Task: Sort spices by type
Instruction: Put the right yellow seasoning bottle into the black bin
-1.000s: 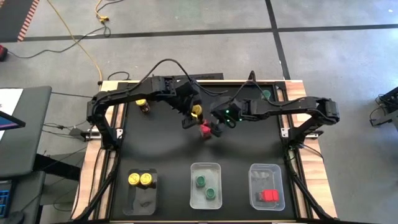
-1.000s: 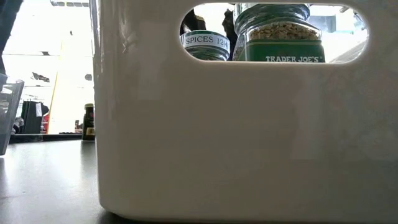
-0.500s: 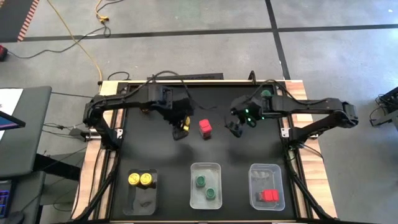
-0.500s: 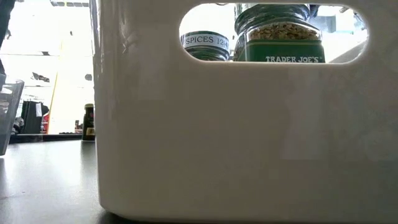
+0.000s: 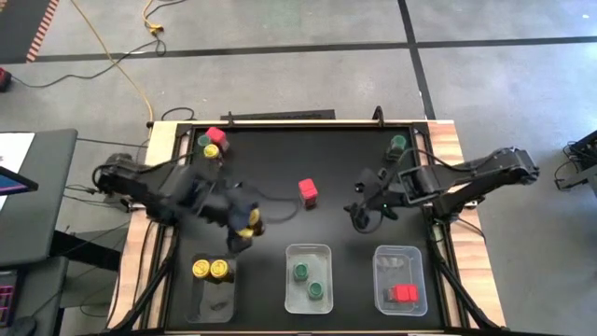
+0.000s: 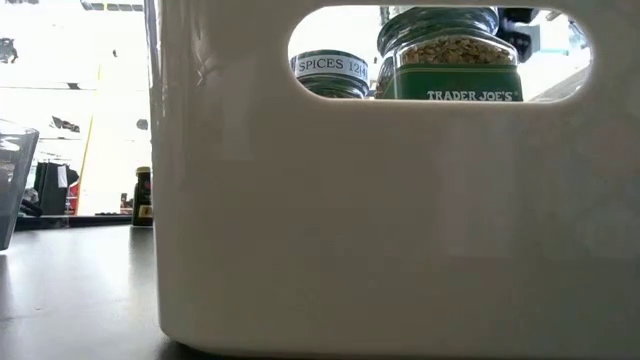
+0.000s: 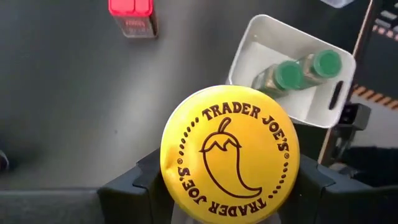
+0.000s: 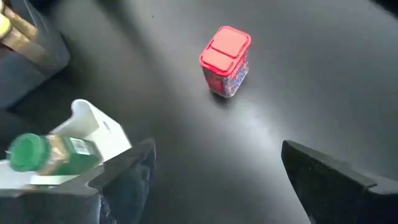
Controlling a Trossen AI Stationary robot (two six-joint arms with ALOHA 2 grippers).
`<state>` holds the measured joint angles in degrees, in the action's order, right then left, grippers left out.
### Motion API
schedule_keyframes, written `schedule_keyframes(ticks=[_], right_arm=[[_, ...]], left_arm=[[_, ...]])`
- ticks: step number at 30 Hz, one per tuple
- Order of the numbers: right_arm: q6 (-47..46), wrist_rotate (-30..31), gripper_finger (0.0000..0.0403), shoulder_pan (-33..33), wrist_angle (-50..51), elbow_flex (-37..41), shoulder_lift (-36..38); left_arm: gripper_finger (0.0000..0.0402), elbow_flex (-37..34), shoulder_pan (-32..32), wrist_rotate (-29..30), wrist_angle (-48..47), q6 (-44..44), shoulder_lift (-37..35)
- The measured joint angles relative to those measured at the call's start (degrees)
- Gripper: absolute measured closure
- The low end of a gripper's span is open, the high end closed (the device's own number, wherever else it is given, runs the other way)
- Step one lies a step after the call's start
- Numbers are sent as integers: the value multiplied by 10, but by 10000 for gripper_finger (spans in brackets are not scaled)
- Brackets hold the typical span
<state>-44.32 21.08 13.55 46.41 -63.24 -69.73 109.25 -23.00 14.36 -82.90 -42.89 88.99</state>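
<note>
The left pincer [image 5: 244, 227] grips a yellow-lidded jar [image 7: 229, 151] above its tray [image 5: 210, 299]. A careless drop could topple it onto the two jars there. The right pincer [image 8: 214, 180] hangs wide and empty.

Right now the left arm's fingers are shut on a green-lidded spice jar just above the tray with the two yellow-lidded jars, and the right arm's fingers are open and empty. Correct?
Not quite. The dark spice jar in the left gripper has a round yellow lid, not green; the left wrist view shows it plainly. The rest holds: it is beside the dark tray with two yellow-lidded jars, and the right gripper is open and empty.
</note>
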Motion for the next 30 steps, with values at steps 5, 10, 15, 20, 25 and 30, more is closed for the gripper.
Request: schedule_keyframes(ticks=[5, 10, 15, 20, 25, 30], right_arm=[[-74, 3, 29, 43, -5, 0, 0], [-117, 7, 29, 75, -7, 0, 0], [-143, 38, 29, 99, -8, 0, 0], [-148, 45, 29, 106, -24, 0, 0], [-148, 45, 29, 107, -37, 0, 0], [-157, 45, 29, 107, -38, 0, 0]], left_arm=[[201, 0, -133, 52, -14, -160, 4], [201, -7, -252, 90, -18, -328, 20], [200, -42, -338, 90, -26, -511, 31], [200, -108, -382, 88, -28, -693, 30], [200, -181, -392, 52, 12, -758, 30], [200, -240, -396, 37, 73, -760, 30]])
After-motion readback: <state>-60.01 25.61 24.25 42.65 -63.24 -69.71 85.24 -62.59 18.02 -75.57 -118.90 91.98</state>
